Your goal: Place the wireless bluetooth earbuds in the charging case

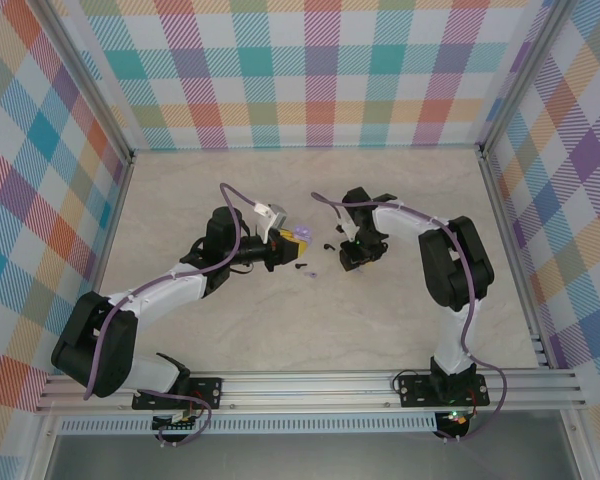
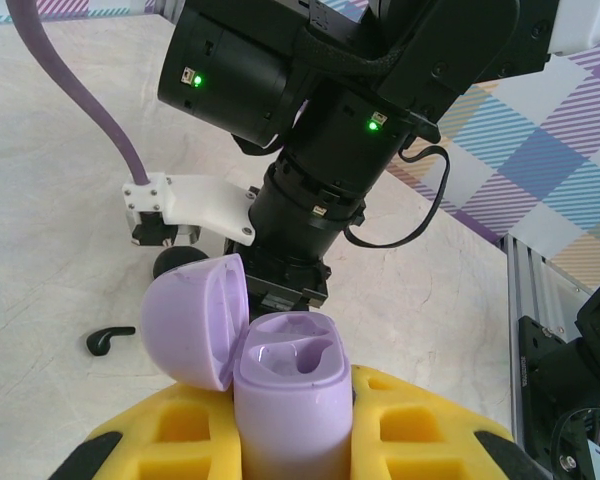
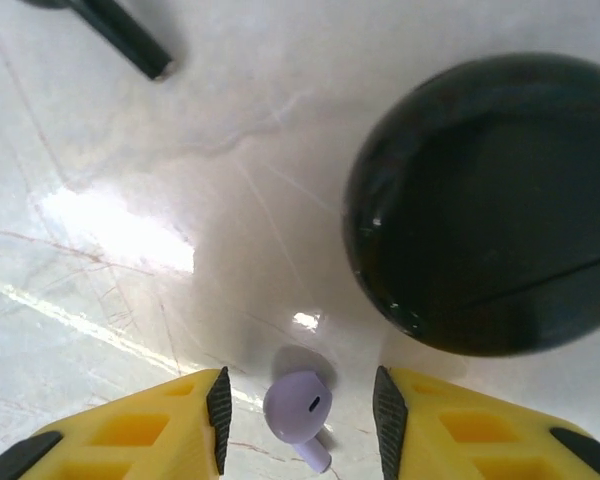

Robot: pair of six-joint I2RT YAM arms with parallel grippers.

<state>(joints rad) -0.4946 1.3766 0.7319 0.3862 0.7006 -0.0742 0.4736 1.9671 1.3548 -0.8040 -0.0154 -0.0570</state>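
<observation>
My left gripper is shut on the lavender charging case, held upright with its lid swung open to the left and both wells showing. From above, that case sits at the left gripper near mid-table. My right gripper is open, pointing down at the table, with a lavender earbud lying between its fingers and touching neither pad. A black earbud lies on the table left of the case. Two black earbuds lie between the two grippers.
A round black case, closed, rests on the table just beyond the right gripper. A black earbud's stem lies at the far left of that view. Plaid walls enclose the marble table; an aluminium rail runs along the near edge.
</observation>
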